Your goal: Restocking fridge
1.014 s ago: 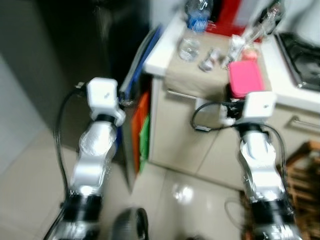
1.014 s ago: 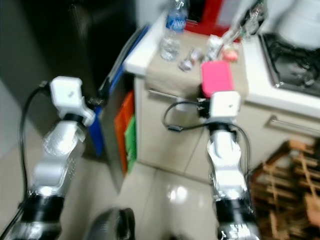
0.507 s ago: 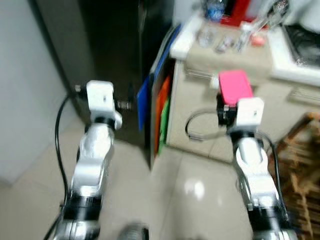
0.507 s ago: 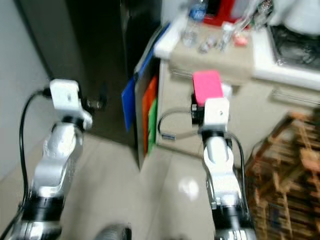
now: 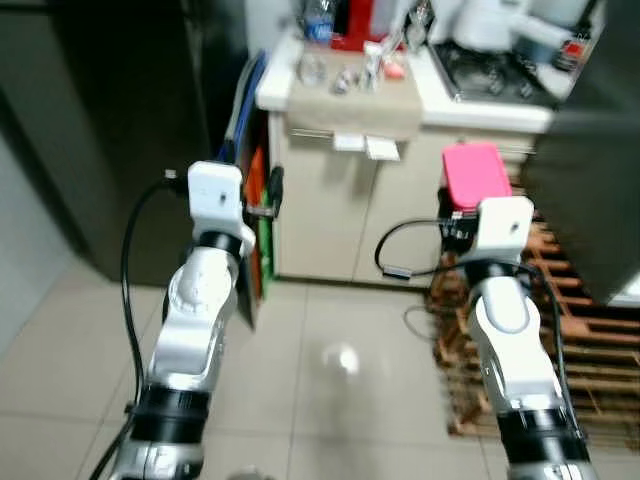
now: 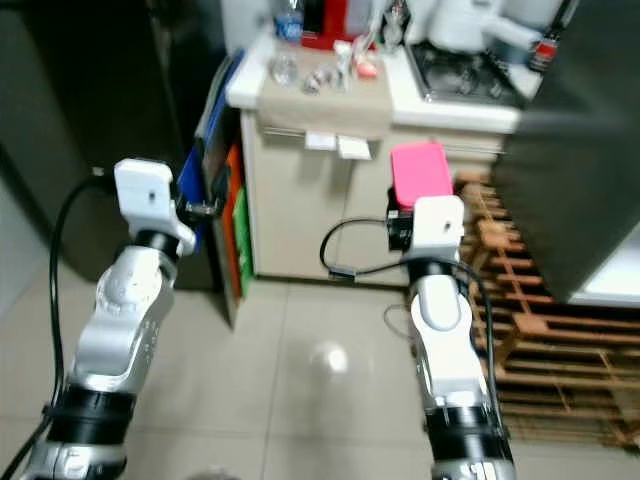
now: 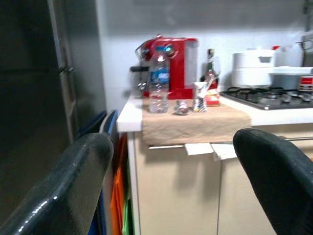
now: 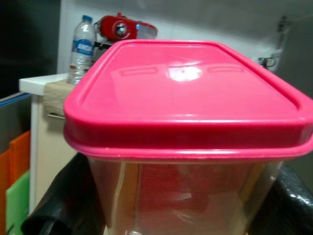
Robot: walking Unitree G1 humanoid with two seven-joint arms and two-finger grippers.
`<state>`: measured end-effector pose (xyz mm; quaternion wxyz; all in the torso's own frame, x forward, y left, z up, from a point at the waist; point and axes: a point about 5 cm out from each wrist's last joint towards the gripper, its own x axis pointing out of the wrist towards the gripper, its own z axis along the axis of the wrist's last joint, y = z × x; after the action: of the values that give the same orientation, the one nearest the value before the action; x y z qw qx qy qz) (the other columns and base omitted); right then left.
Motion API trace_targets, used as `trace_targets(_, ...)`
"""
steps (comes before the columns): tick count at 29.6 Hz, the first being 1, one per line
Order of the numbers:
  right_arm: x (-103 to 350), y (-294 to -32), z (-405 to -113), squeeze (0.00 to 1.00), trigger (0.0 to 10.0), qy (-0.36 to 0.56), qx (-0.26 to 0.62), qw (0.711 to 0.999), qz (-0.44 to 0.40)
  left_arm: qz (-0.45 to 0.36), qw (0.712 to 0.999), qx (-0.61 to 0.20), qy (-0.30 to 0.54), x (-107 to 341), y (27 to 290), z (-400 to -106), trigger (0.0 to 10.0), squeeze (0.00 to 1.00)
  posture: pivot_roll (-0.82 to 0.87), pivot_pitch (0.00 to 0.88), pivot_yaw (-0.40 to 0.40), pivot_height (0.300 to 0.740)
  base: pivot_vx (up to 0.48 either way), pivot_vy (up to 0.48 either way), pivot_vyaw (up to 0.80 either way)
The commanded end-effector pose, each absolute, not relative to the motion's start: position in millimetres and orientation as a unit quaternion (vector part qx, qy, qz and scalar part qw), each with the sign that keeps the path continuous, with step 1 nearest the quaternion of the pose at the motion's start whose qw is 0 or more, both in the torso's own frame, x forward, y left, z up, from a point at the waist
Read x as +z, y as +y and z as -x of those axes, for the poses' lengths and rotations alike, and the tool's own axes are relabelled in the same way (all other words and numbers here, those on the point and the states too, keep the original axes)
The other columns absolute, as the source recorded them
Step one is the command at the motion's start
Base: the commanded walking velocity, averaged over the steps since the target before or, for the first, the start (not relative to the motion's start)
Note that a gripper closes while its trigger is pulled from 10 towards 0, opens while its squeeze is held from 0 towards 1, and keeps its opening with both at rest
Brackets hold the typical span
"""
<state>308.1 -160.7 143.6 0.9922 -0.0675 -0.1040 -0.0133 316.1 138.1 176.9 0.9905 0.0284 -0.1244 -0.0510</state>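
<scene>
Head views were soft and slightly motion-blurred throughout, edges smeared most toward 12 o'clock. Light was even indoor, fairly bright on the tiled floor (image 5: 330, 400), with a white glare spot (image 5: 342, 358) near centre. The dark fridge (image 5: 110, 110) at 10 o'clock was underexposed, little detail. A dark out-of-focus panel (image 5: 590, 170) sat at 3 o'clock. Left wrist view was dim and soft; the left hand fingers (image 7: 63, 191) were blurred, close, with a faint sheen. Right wrist view was brighter; the pink lid (image 8: 186, 93) carried a specular highlight, its near edge out of focus.
</scene>
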Motion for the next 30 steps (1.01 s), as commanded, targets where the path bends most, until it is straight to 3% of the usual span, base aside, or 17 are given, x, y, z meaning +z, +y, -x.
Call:
trace_targets(1,146.8,-165.2,-310.8,0.0,10.0,-0.105,-0.018,0.992,0.073,-0.026,0.99,-0.06,-0.126,177.0,132.2,-315.2,10.0,0.0,-0.03,0.0,-0.012,0.74,0.0,-0.48,0.0)
trace_targets(30,143.8,-167.7,-313.0,0.0,10.0,-0.096,-0.014,0.992,0.08,-0.022,0.988,-0.07,-0.133,178.1,127.1,-317.1,10.0,0.0,-0.05,0.0,-0.014,0.74,0.0,-0.469,0.0)
